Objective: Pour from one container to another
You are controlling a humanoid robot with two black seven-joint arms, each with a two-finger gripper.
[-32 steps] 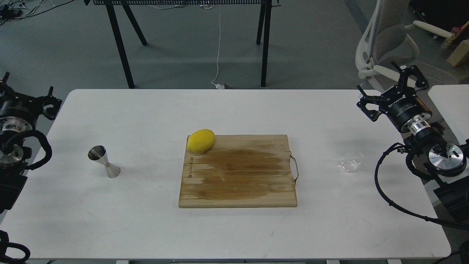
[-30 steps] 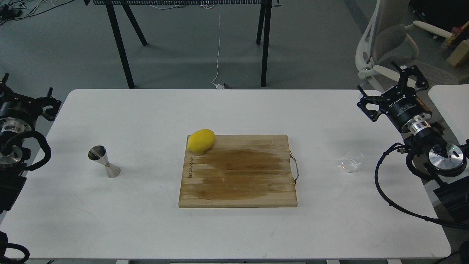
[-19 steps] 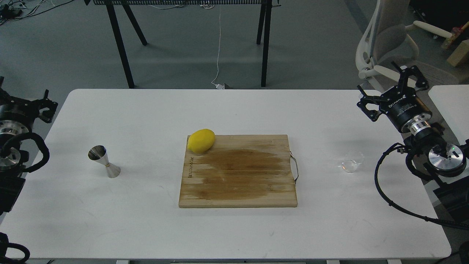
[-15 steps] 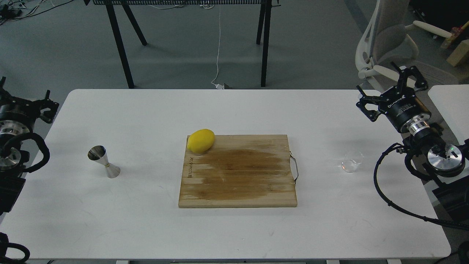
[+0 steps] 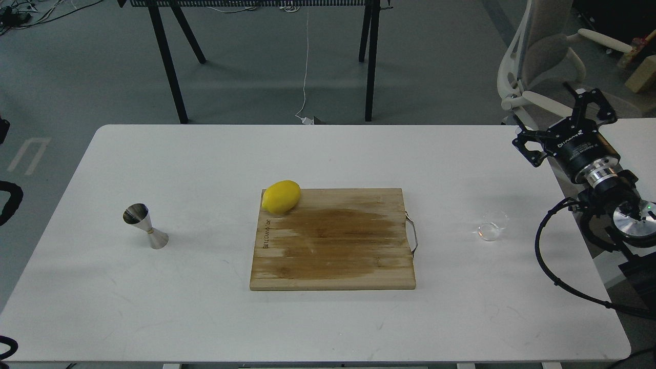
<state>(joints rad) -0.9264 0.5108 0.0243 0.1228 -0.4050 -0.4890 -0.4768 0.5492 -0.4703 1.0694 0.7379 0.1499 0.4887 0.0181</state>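
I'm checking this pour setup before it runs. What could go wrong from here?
1. The clear glass cup is nearly invisible against the white table, so the open right gripper, which holds nothing, might misjudge its grasp.
2. The jigger stands narrow and tall at the far left, across the cutting board; a nudge may tip it.
3. Its mouth is small, so liquid could spill.

Right arm comes in from the right edge, forearm angled up and back, silver wrist joints showing. Right gripper (image 5: 562, 119) hangs over the far right corner of the table (image 5: 205, 154), fingers spread wide, nothing between them. Left arm: only dark cable bits at the left edge, off the table; its gripper is out of frame.
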